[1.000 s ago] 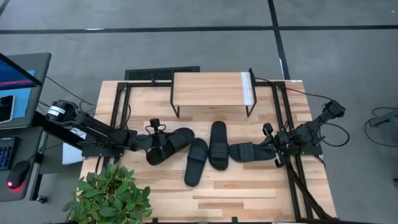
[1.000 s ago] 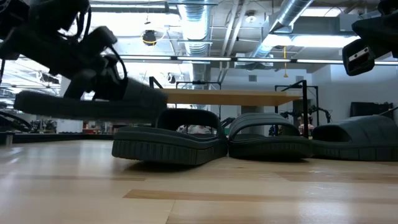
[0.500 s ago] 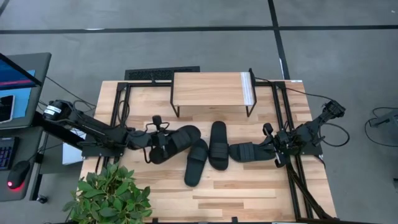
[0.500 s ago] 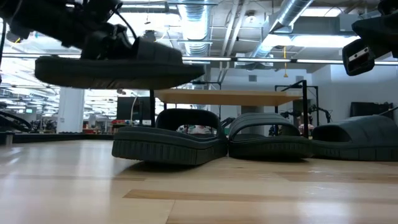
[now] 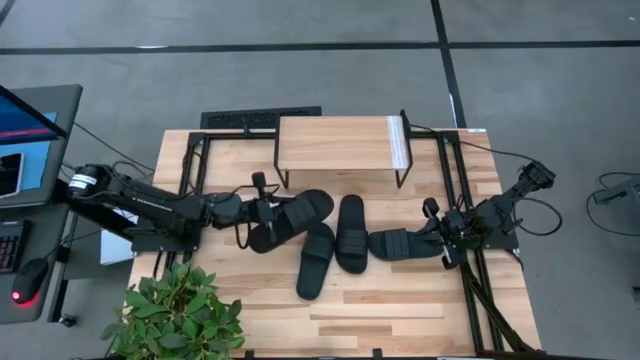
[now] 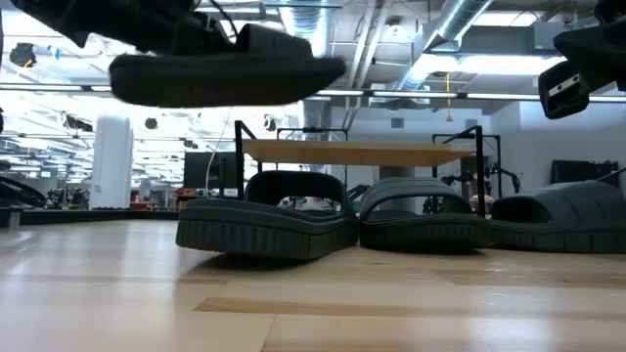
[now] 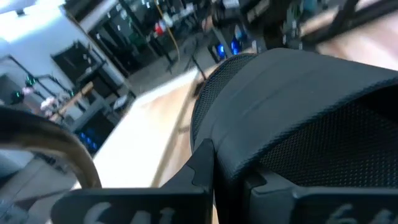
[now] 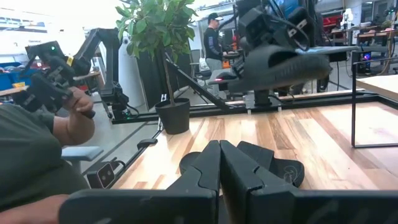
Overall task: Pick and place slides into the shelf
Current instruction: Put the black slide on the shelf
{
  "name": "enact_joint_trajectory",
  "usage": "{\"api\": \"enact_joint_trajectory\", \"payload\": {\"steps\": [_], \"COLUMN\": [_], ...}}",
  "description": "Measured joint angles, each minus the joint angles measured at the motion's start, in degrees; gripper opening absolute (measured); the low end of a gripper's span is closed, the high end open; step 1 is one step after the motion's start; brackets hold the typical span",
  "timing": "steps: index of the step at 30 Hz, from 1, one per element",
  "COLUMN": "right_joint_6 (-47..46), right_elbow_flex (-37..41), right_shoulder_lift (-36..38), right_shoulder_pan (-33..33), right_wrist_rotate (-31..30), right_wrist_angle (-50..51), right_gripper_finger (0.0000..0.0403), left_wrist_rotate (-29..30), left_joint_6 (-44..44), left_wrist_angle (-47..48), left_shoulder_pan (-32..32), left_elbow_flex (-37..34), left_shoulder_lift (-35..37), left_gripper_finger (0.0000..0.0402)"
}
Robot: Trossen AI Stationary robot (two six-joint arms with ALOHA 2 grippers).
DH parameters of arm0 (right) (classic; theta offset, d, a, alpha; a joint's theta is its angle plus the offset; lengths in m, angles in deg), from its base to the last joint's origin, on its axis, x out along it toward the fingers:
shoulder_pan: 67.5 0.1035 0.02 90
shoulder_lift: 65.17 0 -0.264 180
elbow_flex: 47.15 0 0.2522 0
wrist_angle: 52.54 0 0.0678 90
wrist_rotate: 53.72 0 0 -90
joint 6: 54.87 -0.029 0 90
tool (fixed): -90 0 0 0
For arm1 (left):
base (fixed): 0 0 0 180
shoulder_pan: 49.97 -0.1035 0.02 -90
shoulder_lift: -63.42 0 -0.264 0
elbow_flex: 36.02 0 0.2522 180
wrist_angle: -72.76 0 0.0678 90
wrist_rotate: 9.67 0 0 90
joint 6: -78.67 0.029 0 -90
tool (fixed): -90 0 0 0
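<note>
Your left gripper (image 5: 262,212), clamped on one slide (image 5: 292,218), has lifted it higher and nearer the shelf (image 5: 338,143) than before. Your right gripper (image 5: 437,233) waits pinched shut; no writing is readable.

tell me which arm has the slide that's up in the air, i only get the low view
observer: The left arm. From above, the left claw is clamped on the lifted slide.
operator: is it over the shelf yet
observer: No. In the high view it hangs over the table just in front of the shelf, near the shelf's left front leg.
operator: what's the right claw doing
observer: The right claw waits at the outer end of the rightmost slide. Its wrist view shows its fingers pressed together.
</note>
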State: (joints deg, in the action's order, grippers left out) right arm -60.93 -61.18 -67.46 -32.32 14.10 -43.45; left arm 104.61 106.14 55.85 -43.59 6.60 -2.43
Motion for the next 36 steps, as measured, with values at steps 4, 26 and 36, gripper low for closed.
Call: {"api": "enact_joint_trajectory", "payload": {"steps": [4, 26, 36], "right_joint_6": [0.0, 0.0, 0.0], "right_elbow_flex": [0.0, 0.0, 0.0], "right_shoulder_lift": [0.0, 0.0, 0.0], "right_shoulder_pan": [0.0, 0.0, 0.0], "right_wrist_rotate": [0.0, 0.0, 0.0], "right_wrist_angle": [0.0, 0.0, 0.0], "right_gripper_finger": [0.0, 0.0, 0.0], "left_wrist_rotate": [-1.6, -11.5, -3.5], "left_joint_6": [0.9, -8.1, -8.1], "left_wrist_angle": [-0.8, -3.8, 3.9], "left_shoulder_pan": [-1.9, -15.4, -16.0], "left_elbow_flex": [2.2, 14.7, 30.0], "left_shoulder_lift": [0.0, -0.9, -12.1], "left_gripper_finger": [0.0, 0.0, 0.0]}}
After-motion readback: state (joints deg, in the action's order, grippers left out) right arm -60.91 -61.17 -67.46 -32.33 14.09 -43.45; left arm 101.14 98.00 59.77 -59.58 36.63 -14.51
